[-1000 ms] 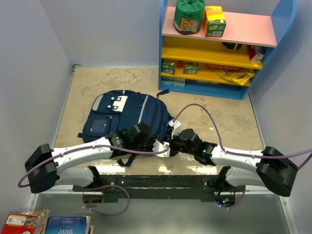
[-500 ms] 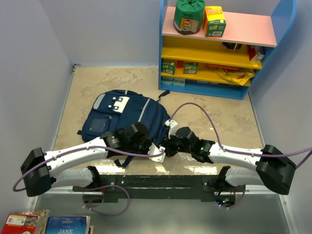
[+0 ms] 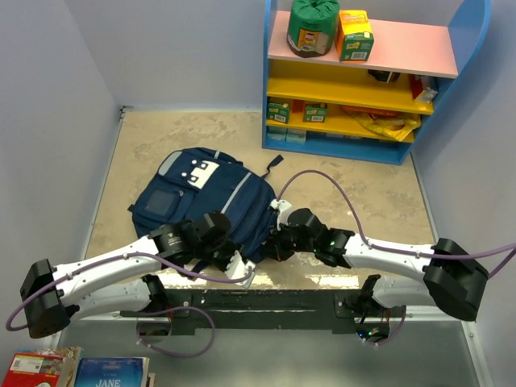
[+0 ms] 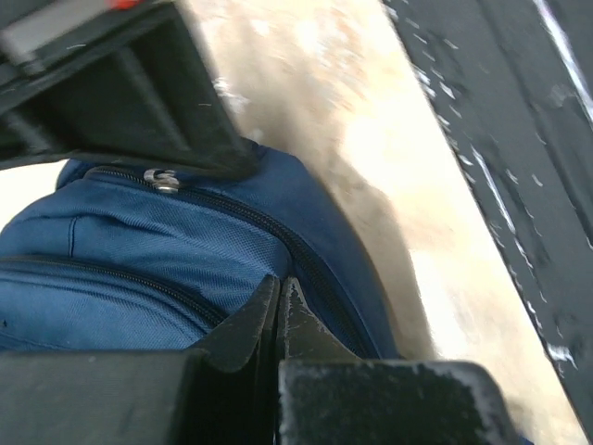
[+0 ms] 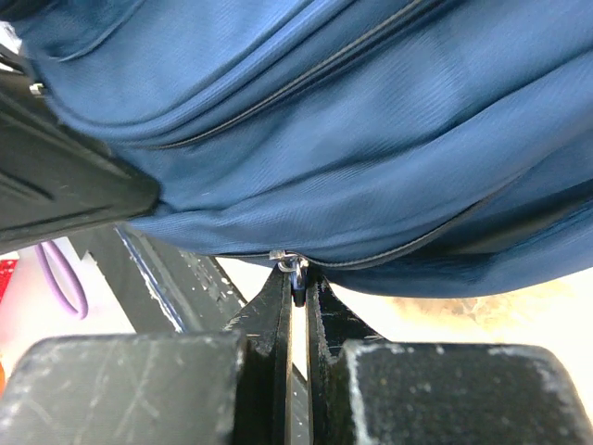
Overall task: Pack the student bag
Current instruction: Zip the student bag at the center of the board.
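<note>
Left arm has drawn back toward the near left corner of the bench point(image 3: 161, 137) over the last second, and the student bag point(image 3: 201, 201) has slid slightly that way with it. The navy bag lies flat near the middle of the bench's near edge, patched front facing up and one end toward the arms.

The left hand point(image 3: 244, 274) is at the bag's near end. Its wrist view shows the fingertips point(image 4: 280, 289) pressed fully together against the blue fabric beside a zip line. Whether any cloth is pinched between them cannot be told. The right hand point(image 3: 278, 242) is at the bag's near right corner, closed on a small metal zip pull point(image 5: 293, 263) that sits between its fingers.

The step appears to be opening a zip so the bag can be packed. To do it well, the right hand should probably draw the pull along the line of the zip, not upward. The left hand should hold the fabric taut so the bag does not drag or bunch.
</note>
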